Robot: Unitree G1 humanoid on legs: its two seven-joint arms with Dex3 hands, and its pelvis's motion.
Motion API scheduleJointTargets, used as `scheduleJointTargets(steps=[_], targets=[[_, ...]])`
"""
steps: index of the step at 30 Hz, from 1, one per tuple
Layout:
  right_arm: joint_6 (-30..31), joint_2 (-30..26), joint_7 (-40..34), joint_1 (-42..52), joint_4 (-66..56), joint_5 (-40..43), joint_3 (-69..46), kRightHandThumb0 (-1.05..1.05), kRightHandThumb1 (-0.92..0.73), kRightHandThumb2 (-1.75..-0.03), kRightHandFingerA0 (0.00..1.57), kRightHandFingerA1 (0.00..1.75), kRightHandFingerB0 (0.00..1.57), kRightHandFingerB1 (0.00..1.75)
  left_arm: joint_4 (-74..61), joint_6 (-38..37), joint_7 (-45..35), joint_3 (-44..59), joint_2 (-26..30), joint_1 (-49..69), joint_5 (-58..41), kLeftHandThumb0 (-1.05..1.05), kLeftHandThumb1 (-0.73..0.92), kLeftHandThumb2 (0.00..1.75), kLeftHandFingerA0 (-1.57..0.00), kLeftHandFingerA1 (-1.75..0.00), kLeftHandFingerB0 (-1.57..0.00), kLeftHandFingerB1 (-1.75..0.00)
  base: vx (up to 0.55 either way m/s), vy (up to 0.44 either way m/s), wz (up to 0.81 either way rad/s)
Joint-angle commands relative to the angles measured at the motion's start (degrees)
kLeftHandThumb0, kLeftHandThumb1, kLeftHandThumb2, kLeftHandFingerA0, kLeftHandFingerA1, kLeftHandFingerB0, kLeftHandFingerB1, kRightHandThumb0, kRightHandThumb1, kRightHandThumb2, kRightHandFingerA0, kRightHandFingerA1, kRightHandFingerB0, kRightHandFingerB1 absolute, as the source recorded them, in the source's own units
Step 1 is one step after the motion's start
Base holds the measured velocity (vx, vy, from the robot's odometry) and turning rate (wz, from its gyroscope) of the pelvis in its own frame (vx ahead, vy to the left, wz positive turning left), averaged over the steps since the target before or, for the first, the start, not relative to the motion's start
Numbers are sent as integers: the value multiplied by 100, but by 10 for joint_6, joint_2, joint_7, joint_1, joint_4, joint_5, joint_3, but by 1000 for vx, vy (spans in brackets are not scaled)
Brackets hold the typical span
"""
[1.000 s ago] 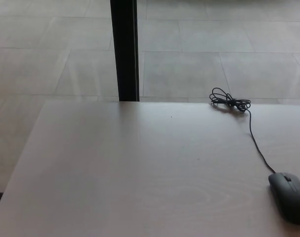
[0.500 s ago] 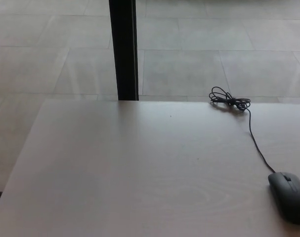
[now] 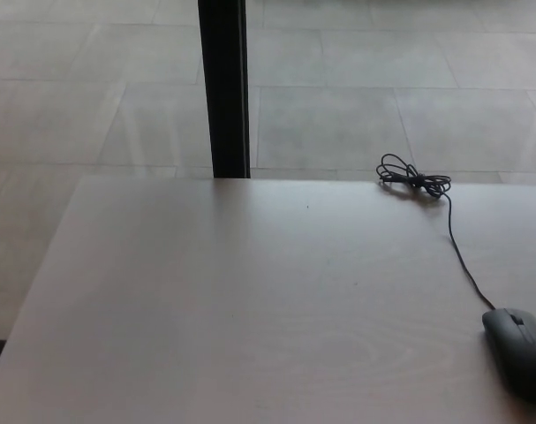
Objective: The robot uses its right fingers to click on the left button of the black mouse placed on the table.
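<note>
**Black mouse alone at the table's near right edge**

Head view: the black mouse (image 3: pixel 519 352) lies on the pale wood-grain table (image 3: pixel 250 309), close to the picture's right border and near the bottom. It is matte and dark, oval, with a small scroll wheel at its far end. Its thin black cable (image 3: pixel 462 261) runs away toward the table's far edge and ends in a coiled, tied bundle (image 3: pixel 411 180). Beyond the table stands a black post (image 3: pixel 223 88) on a tiled floor (image 3: pixel 382 97). Neither robot hand shows, so their state cannot be told.

Matt black plastic mouse (image 3: pixel 518 352) on smooth pale wood-grain table (image 3: pixel 250 300).
</note>
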Motion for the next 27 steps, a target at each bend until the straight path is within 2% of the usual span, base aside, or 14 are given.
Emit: scheduleJointTargets(steps=[1, 5, 6, 9, 11, 12, 14, 15, 19, 22, 24, 27], targets=[[-28, -29, 12, 12, 52, -121, 99, -49, -48, -85, 40, 57, 30, 47, -4, -12, -3, -2, 14, 1, -14, -65, 68, 61, -75, -54, -64, -51, 0, 0, 0], [-42, -31, 11, 3, 87, -144, 140, -46, -48, -87, 41, 58, 30, 48, -4, -4, 5, -5, 18, -3, -10, -64, 69, 61, -77, -52, -64, -50, 0, 0, 0], [-45, -29, 11, 0, 96, -145, 148, -48, -64, -59, 45, 41, 42, 33, -1, -5, 2, -3, 19, -4, -13, -64, 69, 61, -77, -53, -64, -50, 0, 0, 0], [-47, -30, 12, -3, 108, -155, 169, -43, -64, -59, 48, 42, 42, 34, -2, -10, -8, 2, 18, -2, -18, -64, 69, 61, -75, -55, -63, -51, 0, 0, 0], [-79, -39, 8, -4, 133, -182, 199, -45, -66, -59, 43, 41, 43, 35, -1, -13, -5, -4, 19, -3, -12, -65, 69, 61, -74, -54, -63, -50, 0, 0, 0], [-91, -41, 6, -4, 141, -185, 205, -49, -49, -85, 38, 55, 33, 49, 0, -12, -3, -5, 20, -5, -11, -66, 69, 61, -73, -53, -64, -50, 0, 0, 0], [-95, -47, 4, -6, 151, -196, 218, -53, -51, -86, 37, 54, 34, 48, 0, -9, -5, -3, 20, -6, -14, -65, 69, 61, -73, -54, -63, -50, 0, 0, 0], [-99, -51, 4, -4, 157, -205, 228, -54, -53, -87, 31, 52, 40, 51, -1, -8, -3, -2, 20, -7, -15, -64, 70, 61, -73, -54, -62, -50, 0, 0, 0], [-101, -65, 10, 9, 165, -228, 258, -52, -53, -90, 25, 51, 40, 53, -3, -4, -3, -3, 22, -9, -15, -65, 70, 62, -73, -53, -62, -50, 0, 0, 0], [-111, -68, 9, 15, 171, -232, 268, -54, -55, -93, 24, 52, 39, 53, -6, -5, 3, -6, 21, -8, -14, -67, 70, 61, -75, -52, -66, -51, 0, 0, 0], [-127, -69, -6, 25, 174, -251, 279, -55, -56, -94, 25, 53, 40, 54, -9, 4, -4, -2, 21, -9, -22, -67, 70, 61, -69, -51, -62, -49, 0, 0, 0], [-126, -63, -11, 31, 171, -261, 285, -57, -58, -95, 26, 53, 40, 53, -4, -5, -6, -5, 23, -9, -20, -69, 71, 61, -71, -53, -62, -49, 0, 0, 0]])
